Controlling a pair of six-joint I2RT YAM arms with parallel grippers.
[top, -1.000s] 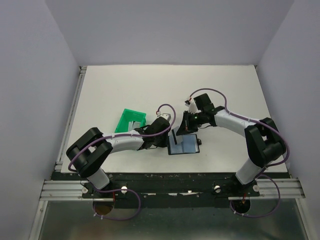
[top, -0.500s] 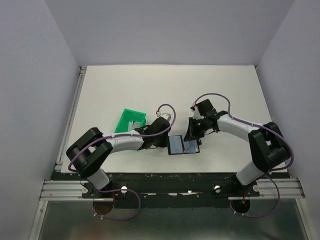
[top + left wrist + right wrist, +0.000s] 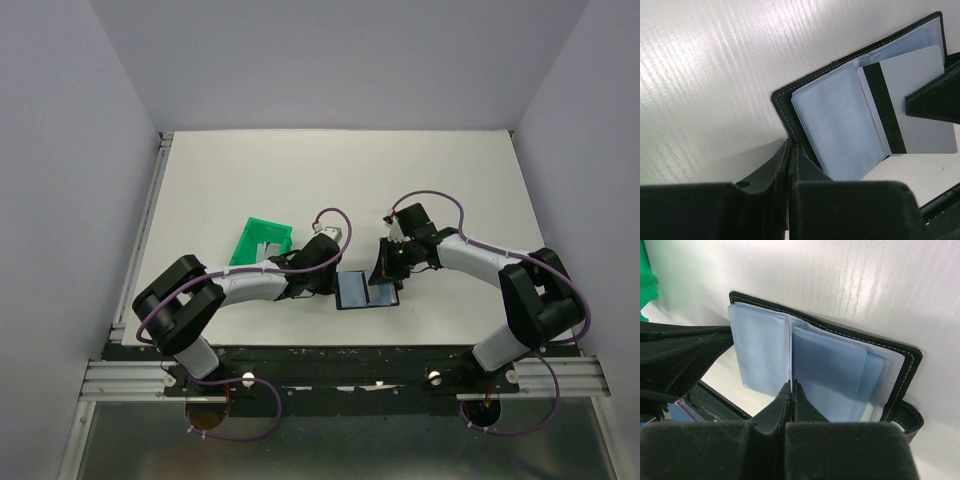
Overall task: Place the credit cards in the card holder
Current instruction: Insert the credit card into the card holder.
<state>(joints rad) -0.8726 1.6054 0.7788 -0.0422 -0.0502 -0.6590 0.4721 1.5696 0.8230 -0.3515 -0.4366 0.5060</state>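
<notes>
Where a second earlier the credit card (image 3: 912,100) had stood tilted above the fold, it now sat low against the page of the card holder (image 3: 366,291) just beneath my right fingers (image 3: 772,420), which had dropped and drawn slightly outward with it. Those fingers were clenched tight, and the card seemed to run between them, showing ahead of their tips as a thin pale line. I judged the insertion under way rather than done. I could not tell whether the leading edge was inside a sleeve or only resting on one, so letting go seemed premature.

The card was thin, stiff and silvery-grey, with a black magnetic stripe down one side. The holder lay open and flat ahead of both sets of fingers, its black leather-like cover edged with pale stitching (image 3: 840,330). It was filled with clear plastic sleeves (image 3: 760,355) of a soft bluish sheen, loosely overlapped and limp enough, I guessed, to buckle under a push. A short black strap (image 3: 903,416) stuck out from the cover to one side of my right fingers.

My left fingers (image 3: 765,172) had not moved. As far as I could see, they were pinched on the cover's edge opposite the card, steadying the holder on the desk (image 3: 300,170), which was white, glossy and faintly ribbed. Behind them, apart from the holder, sat a green bin (image 3: 262,241) of bright plastic.
</notes>
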